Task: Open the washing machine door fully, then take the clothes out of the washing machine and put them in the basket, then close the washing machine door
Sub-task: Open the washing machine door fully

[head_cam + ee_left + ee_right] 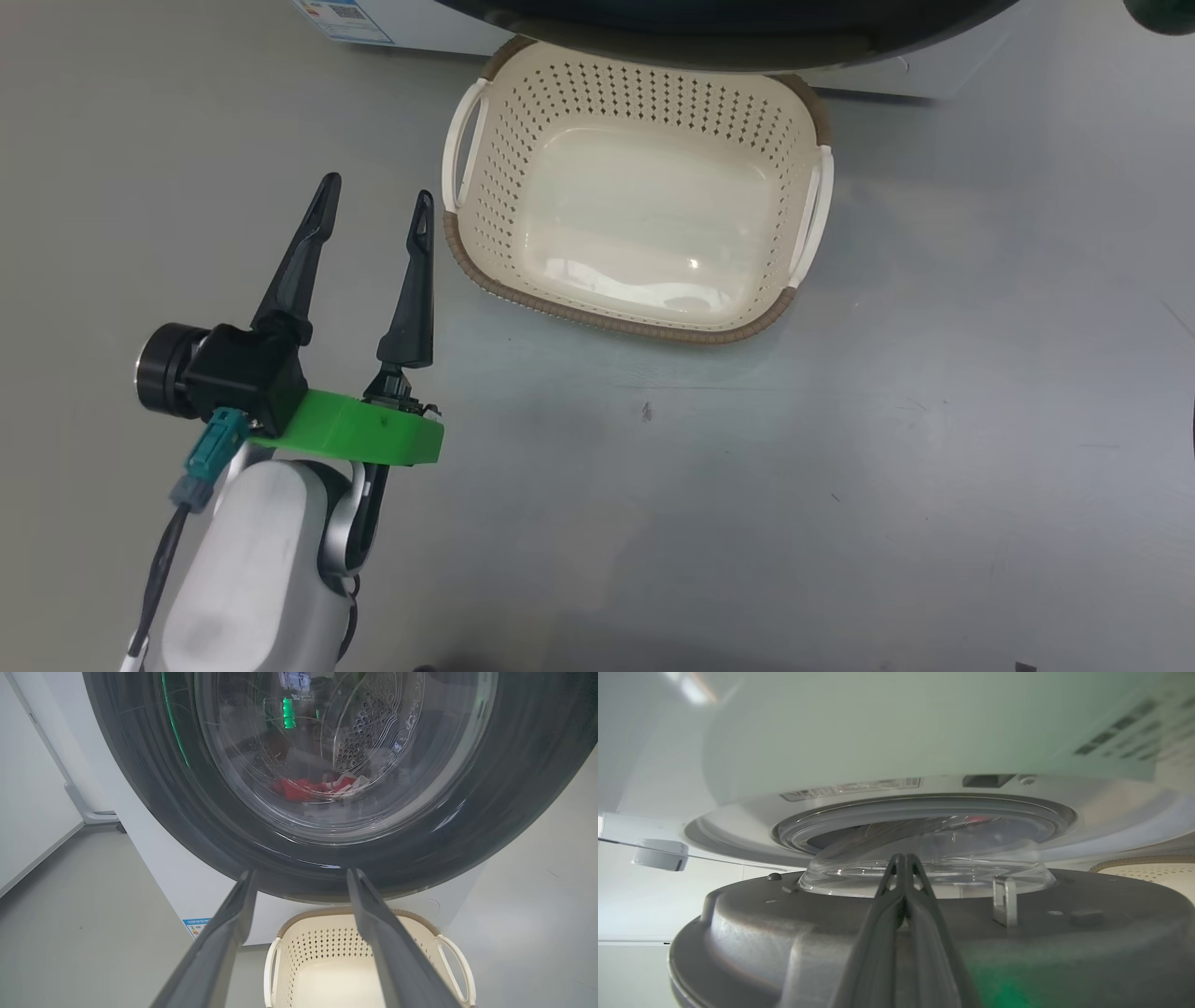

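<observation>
Washing machine door (738, 933) ajar. Right gripper (903, 861), fingers together, at door's inner face, contact unclear; push outward in one steady arc. Left gripper (376, 190), spread and empty, hovers before door.

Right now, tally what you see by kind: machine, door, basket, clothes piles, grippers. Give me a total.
washing machine: 1
door: 1
basket: 1
pile of red clothes, seen through the door glass: 1
grippers: 2, left gripper and right gripper
Total: 6
</observation>
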### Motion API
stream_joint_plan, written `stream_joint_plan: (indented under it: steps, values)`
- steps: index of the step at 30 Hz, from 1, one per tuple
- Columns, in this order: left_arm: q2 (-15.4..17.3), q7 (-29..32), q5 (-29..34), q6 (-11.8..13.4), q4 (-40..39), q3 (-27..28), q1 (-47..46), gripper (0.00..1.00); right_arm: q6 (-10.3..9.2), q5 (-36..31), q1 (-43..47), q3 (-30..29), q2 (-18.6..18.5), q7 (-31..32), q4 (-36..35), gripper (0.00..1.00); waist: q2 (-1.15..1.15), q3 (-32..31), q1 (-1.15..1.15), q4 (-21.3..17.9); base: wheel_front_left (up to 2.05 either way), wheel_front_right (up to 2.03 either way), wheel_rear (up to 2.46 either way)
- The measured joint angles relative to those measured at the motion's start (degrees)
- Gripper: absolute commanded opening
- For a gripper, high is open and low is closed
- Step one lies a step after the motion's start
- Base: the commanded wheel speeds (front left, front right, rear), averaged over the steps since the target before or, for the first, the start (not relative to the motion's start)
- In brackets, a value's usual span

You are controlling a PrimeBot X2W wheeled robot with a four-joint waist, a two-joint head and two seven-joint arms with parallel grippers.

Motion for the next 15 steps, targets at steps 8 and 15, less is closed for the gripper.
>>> stream_joint_plan:
  steps: [8,15]
  values:
    - [-0.02,0.0,0.0,0.11,0.21,0.37,-0.01,1.0,1.42,1.42,2.1,1.77,0.31,4.95,0.37,0.0,0.0,-0.93,0.0,-0.7,0.0,0.0,0.0]
    - [-0.02,0.0,0.1,0.11,0.74,0.55,0.09,1.0,2.54,2.4,5.25,3.01,0.88,8.16,0.38,0.0,0.0,-2.37,0.0,-1.64,0.0,0.0,0.0]
